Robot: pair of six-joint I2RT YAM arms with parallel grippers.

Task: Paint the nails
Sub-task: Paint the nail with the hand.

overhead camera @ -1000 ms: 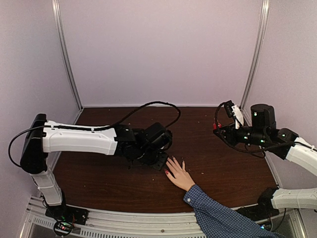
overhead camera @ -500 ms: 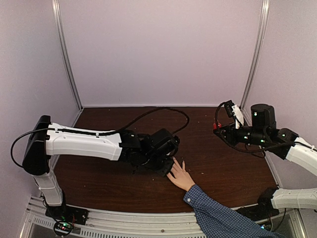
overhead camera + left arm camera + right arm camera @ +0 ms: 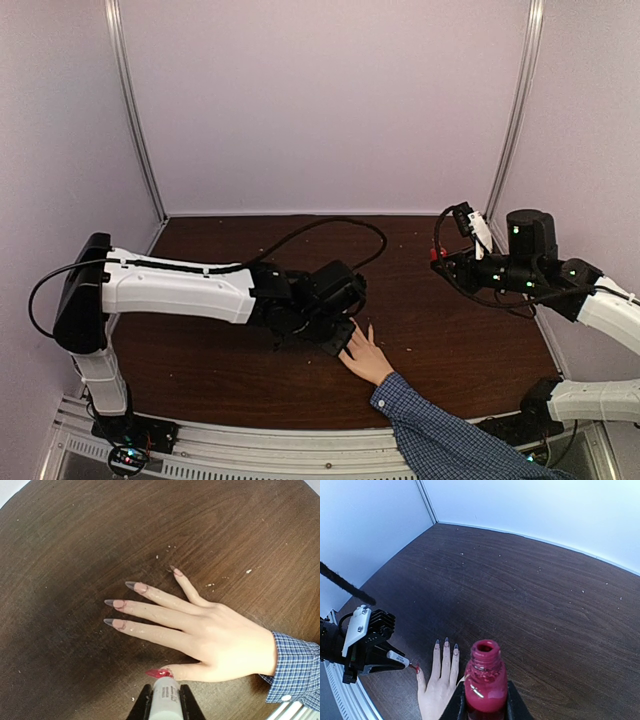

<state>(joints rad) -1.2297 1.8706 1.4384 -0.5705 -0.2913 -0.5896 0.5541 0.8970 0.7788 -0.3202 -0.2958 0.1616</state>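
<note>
Two arms work over a dark wooden worktop (image 3: 450,340), and a person's hand (image 3: 220,640) lies flat on it, palm down, close to the near edge and about midway along it. The left arm stretches across from the left side, and its tool (image 3: 345,340) hangs low right over the thumb side of the hand. This left tool is clamped on the white handle (image 3: 165,695) of a polish brush. The red brush tip (image 3: 161,672) touches the thumbnail (image 3: 154,673), which is glossy red.

The other four nails (image 3: 114,603) are long and pointed, grey at the tips and pinkish nearer the fingers. The fingers are spread slightly and point towards the far left corner. A blue checked sleeve (image 3: 295,670) covers the wrist and runs off over the near edge. A few pale specks (image 3: 248,571) lie on the wood beyond the little finger.

Further right, the right tool (image 3: 485,700) is held up in the air above the right side of the worktop, well apart from the hand. It is clamped around a small red polish bottle (image 3: 484,680), which stands upright with its neck open.
</note>
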